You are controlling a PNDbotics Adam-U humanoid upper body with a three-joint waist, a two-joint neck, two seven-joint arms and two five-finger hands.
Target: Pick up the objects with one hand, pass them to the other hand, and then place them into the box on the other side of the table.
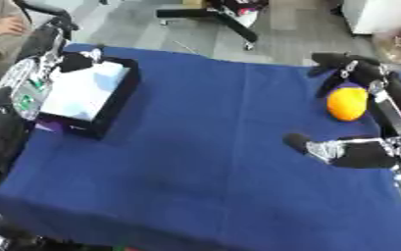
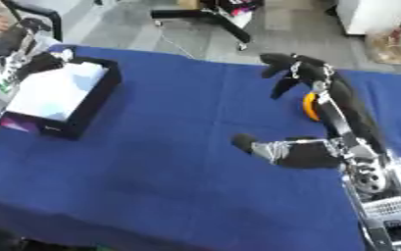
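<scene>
On the right side of the bench (image 1: 203,162), covered in blue cloth, lies an orange (image 1: 347,103), round, resting on the cloth. The right hand (image 1: 358,128) is spread wide around it: upper fingers (image 1: 334,62) arch over and behind the fruit's far side, the thumb (image 1: 305,143) stretches out above the cloth nearer the camera and toward the bench's middle. Fingers and thumb well apart, not closed on the fruit; whether any finger touches the orange cannot be told. In the right eye view the hand hides most of the fruit, only an orange sliver showing beside it.

At the far left of the bench sits the box (image 1: 122,93), black walls, pale white lining inside, nothing visible in it. A small purple patch shows at its near left corner. The left hand (image 1: 76,61) hangs at the box's far left corner, dark fingers above the rim; cannot tell if they are straight or curled. Orange and box well apart, at opposite sides of the bench.
</scene>
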